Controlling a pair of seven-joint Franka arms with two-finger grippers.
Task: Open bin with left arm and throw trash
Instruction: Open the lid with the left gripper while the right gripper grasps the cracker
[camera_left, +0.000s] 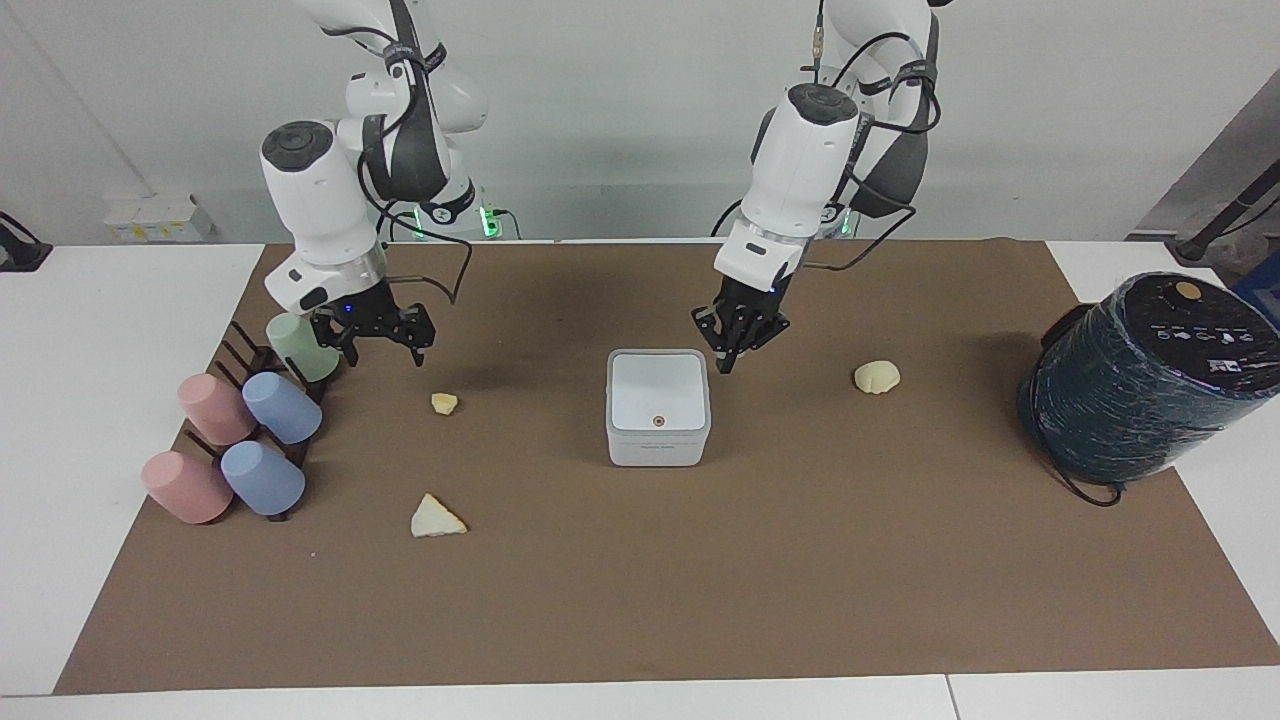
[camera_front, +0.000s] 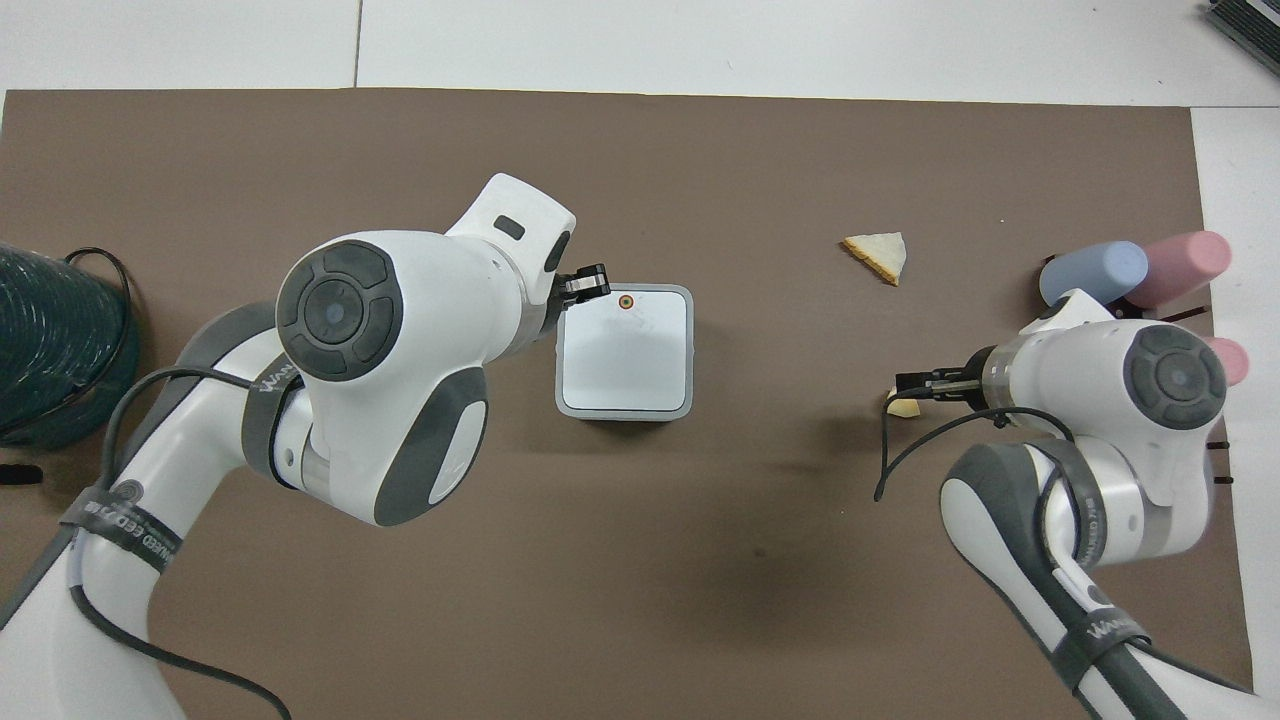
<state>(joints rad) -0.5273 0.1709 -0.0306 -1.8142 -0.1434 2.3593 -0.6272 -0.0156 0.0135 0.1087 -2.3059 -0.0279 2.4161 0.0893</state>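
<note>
Meanwhile, left tool (camera_left: 731, 350) (pinched shut, empty) just beside the bin (camera_left: 658, 405) — right tool (camera_left: 376, 338) spread, empty — little legible writing.

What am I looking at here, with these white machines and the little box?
Two robot arms at a table, each ending in a black tool. One picture is taken facing them, the other from high above them. The left tool hangs beside the bin, whose lid is shut; the right tool is above the nugget. Neither holds anything. On the brown mat also lie a wedge and a shell: the trash. Pastel cups sit on a rack, and a dark cylinder stands at the left arm's end.
</note>
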